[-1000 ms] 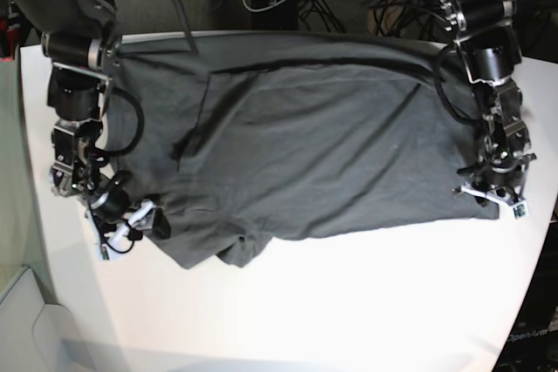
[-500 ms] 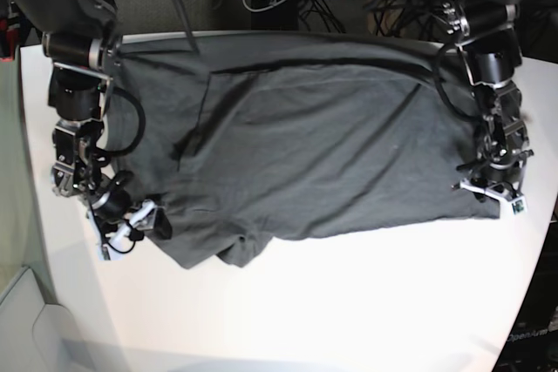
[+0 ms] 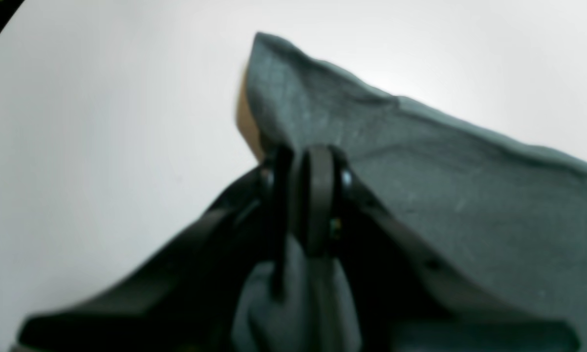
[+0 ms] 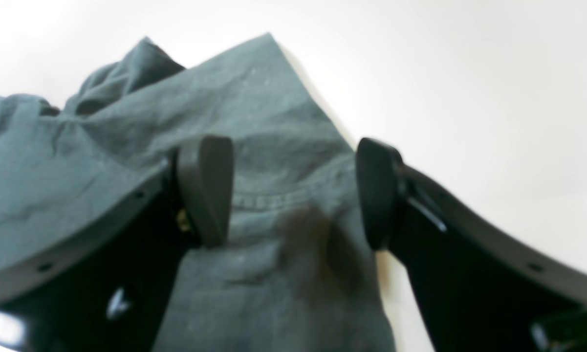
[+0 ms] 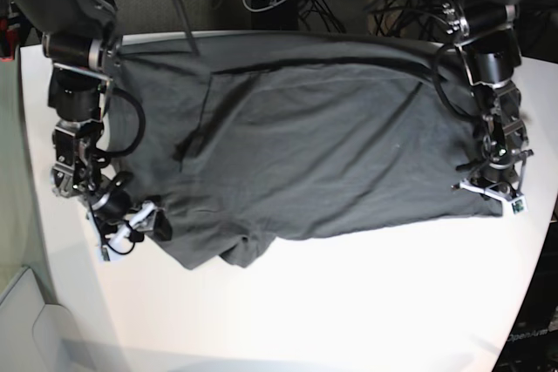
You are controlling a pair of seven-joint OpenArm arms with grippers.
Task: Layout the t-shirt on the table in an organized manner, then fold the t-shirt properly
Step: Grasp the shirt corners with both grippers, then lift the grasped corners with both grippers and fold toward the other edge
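A close, blurred view looks down past the left gripper (image 3: 305,195), whose two black fingers (image 3: 319,195) are pressed together around a pinched fold of the dark grey t-shirt (image 3: 445,181). The cloth rises to a pointed corner above the fingers and spreads to the right. Beneath it lies the white table (image 3: 102,122).

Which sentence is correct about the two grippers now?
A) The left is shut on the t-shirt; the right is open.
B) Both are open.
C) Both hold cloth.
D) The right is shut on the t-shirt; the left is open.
A: the left gripper pinches the t-shirt, while the right gripper has its fingers spread apart over the cloth.
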